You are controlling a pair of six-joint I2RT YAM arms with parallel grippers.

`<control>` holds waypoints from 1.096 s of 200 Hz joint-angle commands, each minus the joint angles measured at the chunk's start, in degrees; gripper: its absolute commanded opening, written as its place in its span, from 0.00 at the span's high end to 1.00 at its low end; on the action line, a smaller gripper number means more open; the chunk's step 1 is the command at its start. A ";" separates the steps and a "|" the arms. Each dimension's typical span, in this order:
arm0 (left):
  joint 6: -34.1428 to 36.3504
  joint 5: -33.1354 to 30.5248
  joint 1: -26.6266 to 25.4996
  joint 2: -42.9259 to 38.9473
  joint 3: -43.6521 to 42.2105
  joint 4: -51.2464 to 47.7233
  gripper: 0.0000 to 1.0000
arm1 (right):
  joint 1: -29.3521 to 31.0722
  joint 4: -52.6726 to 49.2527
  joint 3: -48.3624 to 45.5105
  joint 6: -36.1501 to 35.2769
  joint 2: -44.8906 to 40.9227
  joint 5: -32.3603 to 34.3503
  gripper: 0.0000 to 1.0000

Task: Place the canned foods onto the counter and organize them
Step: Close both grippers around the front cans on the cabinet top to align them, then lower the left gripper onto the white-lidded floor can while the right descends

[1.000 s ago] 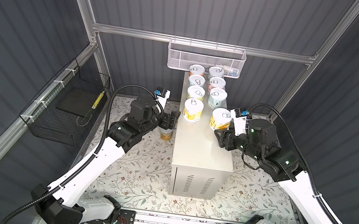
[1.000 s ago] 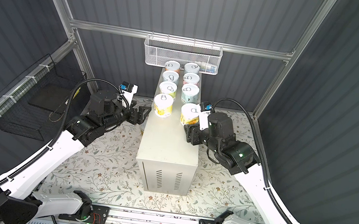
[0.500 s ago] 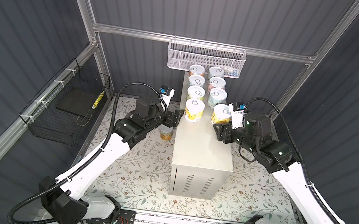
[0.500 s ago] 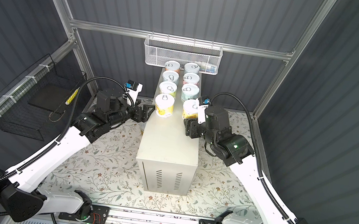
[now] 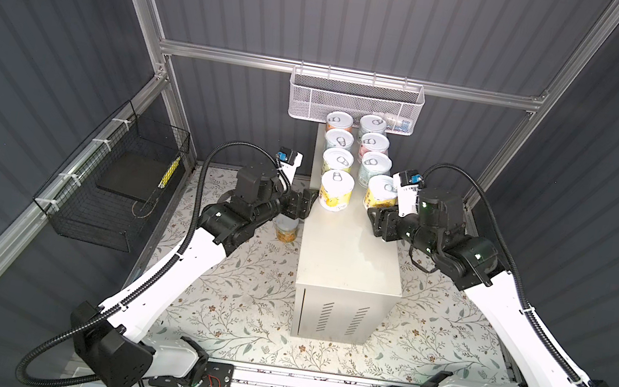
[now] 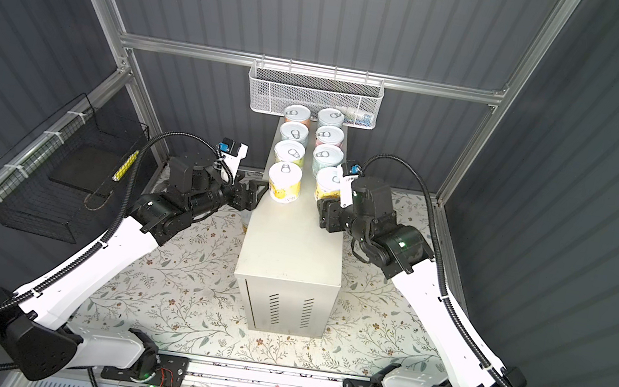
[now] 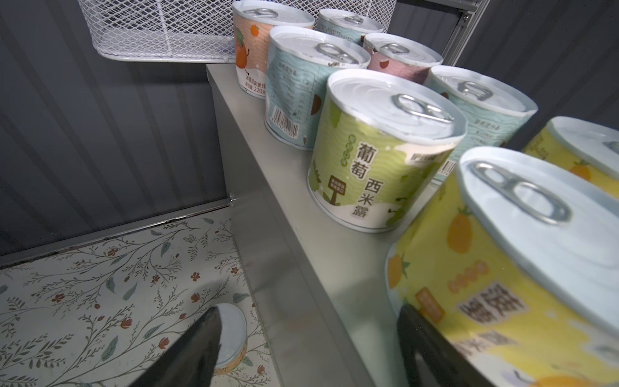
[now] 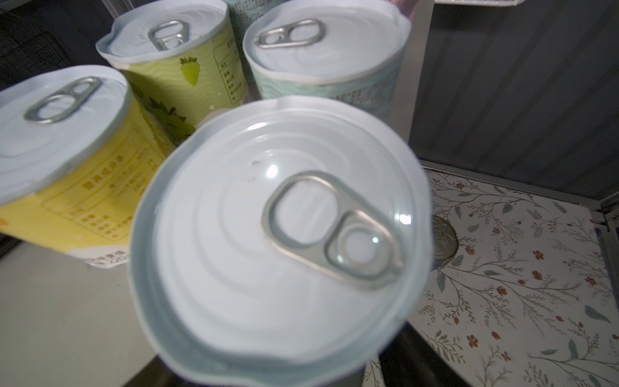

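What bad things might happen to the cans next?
The right gripper grips the right yellow can close to its neighbours, so setting it down may nudge the pale blue can behind. The open left gripper sits right beside the left yellow can; a careless swing might tip it.

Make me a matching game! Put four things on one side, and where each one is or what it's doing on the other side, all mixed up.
Things:
1. white mesh basket
2. black wire basket
3. green can
4. left gripper

Places or states:
A. open, holding nothing
B. hanging on the back rail
C. standing on the counter
D. hanging by the left wall

Pairs: 1-B, 2-D, 3-C, 4-A
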 commanded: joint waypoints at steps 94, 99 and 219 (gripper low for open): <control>1.44 -1.02 -0.42 1.18 3.53 -0.11 0.16 | 1.28 -2.21 1.98 -3.72 -6.60 -7.07 0.23; 1.46 -1.02 -0.42 1.19 3.80 -0.15 0.16 | 1.32 -2.16 1.46 -3.65 -7.34 -6.57 0.23; -0.62 -18.46 1.47 -6.65 -7.18 -1.07 0.00 | -12.87 4.14 -13.02 2.29 -21.82 4.66 0.04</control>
